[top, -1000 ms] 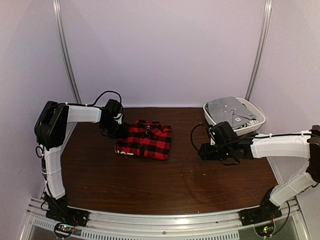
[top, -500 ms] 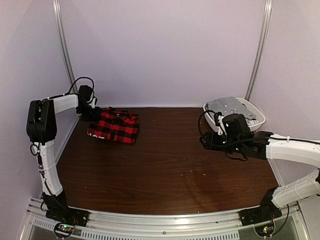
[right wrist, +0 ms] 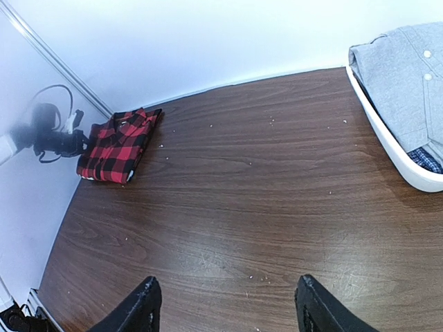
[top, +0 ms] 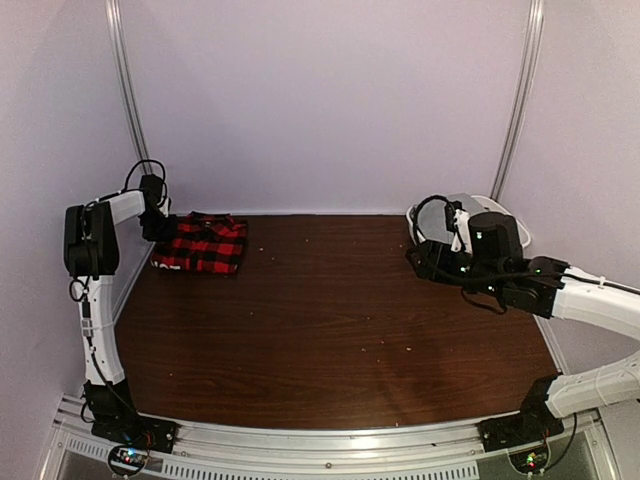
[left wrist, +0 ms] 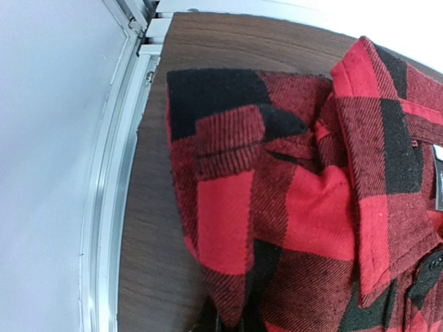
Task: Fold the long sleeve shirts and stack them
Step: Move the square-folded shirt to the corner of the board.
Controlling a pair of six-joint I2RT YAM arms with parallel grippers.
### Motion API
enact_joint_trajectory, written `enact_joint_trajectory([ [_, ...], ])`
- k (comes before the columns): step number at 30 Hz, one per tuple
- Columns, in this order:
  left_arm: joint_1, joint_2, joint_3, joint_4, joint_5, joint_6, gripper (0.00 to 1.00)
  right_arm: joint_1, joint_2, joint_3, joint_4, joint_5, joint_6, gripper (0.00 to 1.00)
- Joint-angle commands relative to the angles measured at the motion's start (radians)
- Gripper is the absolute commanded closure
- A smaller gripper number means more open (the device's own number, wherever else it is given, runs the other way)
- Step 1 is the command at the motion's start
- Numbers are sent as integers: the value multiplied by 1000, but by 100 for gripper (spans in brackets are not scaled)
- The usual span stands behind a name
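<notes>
**Folded flannel at the table's far left corner; basket not yet emptied**

Top view: the flannel shirt (top: 200,243) is seen folded into a compact rectangle at the far left corner of the table (top: 330,320). The left hand (top: 157,226) is set against its left edge, pressed together. The right hand (top: 428,262) is held above the table's right side, just beside the white basket (top: 415,218) at the far right corner, and nothing is carried in it.

Left wrist view: the collar and a turned-back cuff are shown on top of the fold. The cloth is drawn down towards the fingers at the bottom of the frame, so its edge is judged to be pinched. The metal rail (left wrist: 111,207) along the table's left edge is just beside the cloth.

Right wrist view: the fingers (right wrist: 147,308) are spread wide with only bare table between them. A grey shirt (right wrist: 401,76) is piled in the basket over a blue checked garment.

Risks: if the left hand is lifted before the cloth is fully freed, the fold could be dragged open or pulled against the rail. If the grey shirt is seized too deeply, the garment beneath could be taken with it, or the basket could be shifted on the table.
</notes>
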Motion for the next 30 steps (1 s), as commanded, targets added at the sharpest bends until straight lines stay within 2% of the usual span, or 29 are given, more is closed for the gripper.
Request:
enact_joint_trajectory([
  [1, 4, 35, 65, 3, -45, 13, 100, -6, -14, 42, 6, 25, -13, 32],
  [9, 14, 59, 126, -17, -122, -11, 100, -7, -8, 59, 3, 33, -18, 31],
  [10, 16, 60, 137, -21, -125, -13, 97, -6, -10, 58, 5, 33, -19, 30],
  [11, 17, 64, 149, -29, -122, -17, 92, -7, -10, 57, 6, 34, -19, 30],
  [13, 18, 64, 166, -46, -118, -29, 66, -7, -8, 59, 1, 35, -20, 29],
  [15, 18, 58, 176, -55, -138, -45, 49, -6, -10, 63, -2, 35, -21, 28],
  [18, 18, 30, 181, -59, -152, -58, 20, -7, -18, 65, -6, 46, -21, 17],
  [23, 12, -50, 162, -60, -89, -86, 5, -10, -32, 62, -14, 74, -23, 0],
  [30, -53, -200, 26, -38, -14, -109, 2, -10, -29, 58, -6, 96, -31, 0],
])
